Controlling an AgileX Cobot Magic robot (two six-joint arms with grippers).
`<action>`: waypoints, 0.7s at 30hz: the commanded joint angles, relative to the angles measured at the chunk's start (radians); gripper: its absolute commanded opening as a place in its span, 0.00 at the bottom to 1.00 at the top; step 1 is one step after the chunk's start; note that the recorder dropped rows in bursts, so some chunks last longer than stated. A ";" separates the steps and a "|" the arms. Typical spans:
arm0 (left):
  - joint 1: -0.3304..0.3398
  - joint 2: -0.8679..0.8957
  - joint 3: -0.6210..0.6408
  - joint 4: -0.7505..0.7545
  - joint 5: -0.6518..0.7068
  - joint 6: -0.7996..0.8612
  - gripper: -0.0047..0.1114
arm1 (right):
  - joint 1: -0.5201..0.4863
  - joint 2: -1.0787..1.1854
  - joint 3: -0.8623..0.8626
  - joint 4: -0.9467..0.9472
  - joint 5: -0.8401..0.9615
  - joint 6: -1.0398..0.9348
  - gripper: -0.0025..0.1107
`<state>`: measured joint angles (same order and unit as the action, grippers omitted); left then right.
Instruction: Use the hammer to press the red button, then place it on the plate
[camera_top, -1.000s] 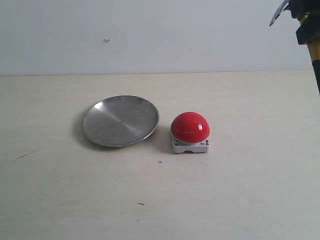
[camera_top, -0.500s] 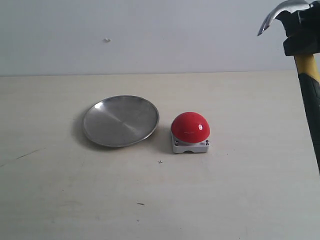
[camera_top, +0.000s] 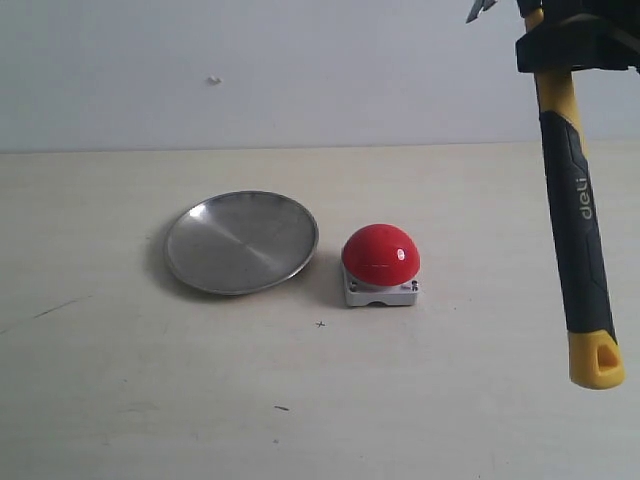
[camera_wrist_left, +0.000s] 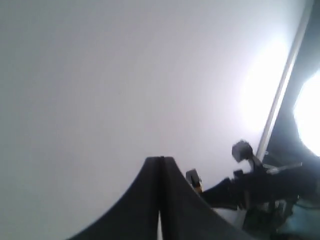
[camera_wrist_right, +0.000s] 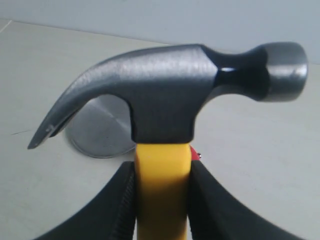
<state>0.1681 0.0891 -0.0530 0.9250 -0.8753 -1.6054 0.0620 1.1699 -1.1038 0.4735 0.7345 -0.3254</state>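
The right gripper (camera_wrist_right: 161, 200) clamps the hammer (camera_top: 575, 220) just under its head, with the handle hanging down, right of the button (camera_top: 381, 254). The hammer is stiff and probably top-heavy, so this grip suits it. The left gripper (camera_wrist_left: 160, 200) is closed and empty.

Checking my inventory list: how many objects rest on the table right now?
2. The plate lies left of centre and the red button stands just right of it, apart. The hammer hangs above the table, clamped in the right gripper.
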 joint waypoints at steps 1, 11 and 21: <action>0.021 0.114 -0.057 0.172 -0.022 -0.032 0.08 | -0.004 -0.012 -0.009 0.052 -0.057 -0.032 0.02; 0.023 0.479 -0.066 0.239 -0.248 0.114 0.45 | -0.004 -0.012 -0.009 0.105 -0.059 -0.097 0.02; 0.020 0.772 -0.173 0.186 -0.343 0.290 0.45 | -0.004 -0.012 -0.009 0.120 -0.049 -0.098 0.02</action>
<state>0.1872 0.7967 -0.1644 1.1385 -1.2048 -1.3377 0.0620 1.1699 -1.1038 0.5601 0.7328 -0.4114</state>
